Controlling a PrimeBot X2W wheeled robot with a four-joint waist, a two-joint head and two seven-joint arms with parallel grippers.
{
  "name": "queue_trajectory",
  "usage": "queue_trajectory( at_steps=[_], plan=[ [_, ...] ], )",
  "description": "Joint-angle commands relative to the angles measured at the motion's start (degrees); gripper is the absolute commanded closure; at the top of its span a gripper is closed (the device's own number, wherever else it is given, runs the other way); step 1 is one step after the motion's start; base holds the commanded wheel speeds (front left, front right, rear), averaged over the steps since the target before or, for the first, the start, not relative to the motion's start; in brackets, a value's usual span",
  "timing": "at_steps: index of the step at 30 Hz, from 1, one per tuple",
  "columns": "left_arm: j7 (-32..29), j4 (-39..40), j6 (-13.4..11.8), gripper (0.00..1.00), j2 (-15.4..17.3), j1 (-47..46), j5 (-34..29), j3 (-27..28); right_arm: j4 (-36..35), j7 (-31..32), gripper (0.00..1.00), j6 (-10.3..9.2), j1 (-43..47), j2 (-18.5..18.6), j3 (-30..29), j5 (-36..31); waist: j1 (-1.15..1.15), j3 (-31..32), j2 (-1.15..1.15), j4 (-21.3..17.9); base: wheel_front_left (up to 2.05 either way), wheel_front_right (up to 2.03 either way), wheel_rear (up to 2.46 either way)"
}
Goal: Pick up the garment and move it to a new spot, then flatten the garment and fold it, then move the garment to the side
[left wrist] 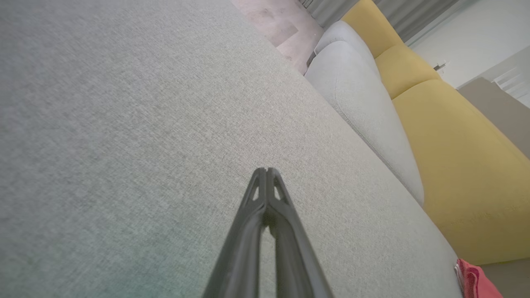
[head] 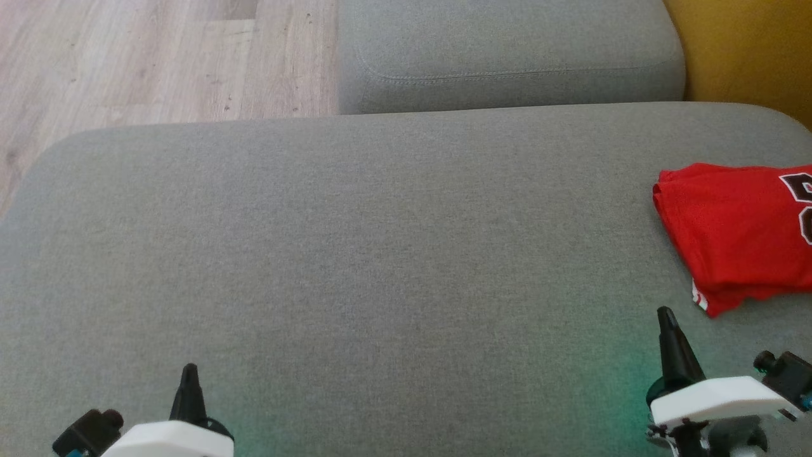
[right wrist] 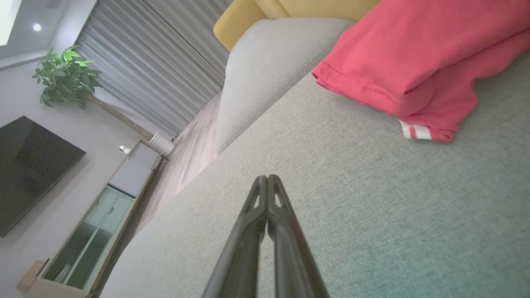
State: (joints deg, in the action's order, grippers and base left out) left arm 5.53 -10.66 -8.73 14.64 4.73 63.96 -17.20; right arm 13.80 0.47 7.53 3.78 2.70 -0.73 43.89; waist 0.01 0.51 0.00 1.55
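**Red shirt lies folded at the right side of the grey seat**

Closest to the robot are its 2 grippers, both low over the grey seat (head: 380, 241). The left gripper (head: 189, 374) is at the lower left of the head view. In the left wrist view, its 2 dark fingers (left wrist: 265, 170) are pressed together at the tips and hold nothing. The right gripper (head: 666, 315) is at the lower right. Its 2 fingers (right wrist: 267, 178) are pressed together too, and it also holds nothing. A faint green glow falls on the cloth by each gripper.

The seat is wide and flat. Just past the right gripper, and not touching it, lies the red shirt (head: 729, 228). It sits at the right side of the seat, folded in layers, and runs off the right edge of the head view. A small white and red band (right wrist: 416, 131) pokes out at its near corner. Black and white marks (head: 800, 203) show on top, but they are cut off and cannot be read. The left gripper is well apart from the shirt, which shows as a bit of red (left wrist: 476, 281) in the corner of its wrist view.

Behind the seat sits another grey cushion (head: 507, 57). Beside it is a yellow cushion (head: 748, 44). To the left is a pale wood floor (head: 158, 57).

Farther off, the right wrist view shows a dark TV (right wrist: 29, 169), a low cabinet (right wrist: 95, 231), a green plant (right wrist: 66, 76) and a grey curtain (right wrist: 165, 62).
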Motion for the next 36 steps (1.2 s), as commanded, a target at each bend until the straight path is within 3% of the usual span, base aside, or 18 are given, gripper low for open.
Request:
queue_trajectory(
  at_steps=[1, 36],
  plan=[
    [-0.43, 1.32, 0.87, 1.0, -0.06, -3.07, 1.32, 2.49, -1.54, 0.2, 1.0, -0.02, -3.1, 1.05, -0.02, 2.28, 0.0, -0.02, 0.0, -0.04, 0.0, 0.0, 0.0],
    [-5.87, -1.03, 8.6, 1.0, -5.6, -6.98, 15.26, 12.7, -0.7, 2.46, 1.0, -0.03, -6.48, 1.22, -2.09, 26.14, 0.0, -0.36, 0.0, -0.8, 0.0, 0.0, 0.0]
  ],
)
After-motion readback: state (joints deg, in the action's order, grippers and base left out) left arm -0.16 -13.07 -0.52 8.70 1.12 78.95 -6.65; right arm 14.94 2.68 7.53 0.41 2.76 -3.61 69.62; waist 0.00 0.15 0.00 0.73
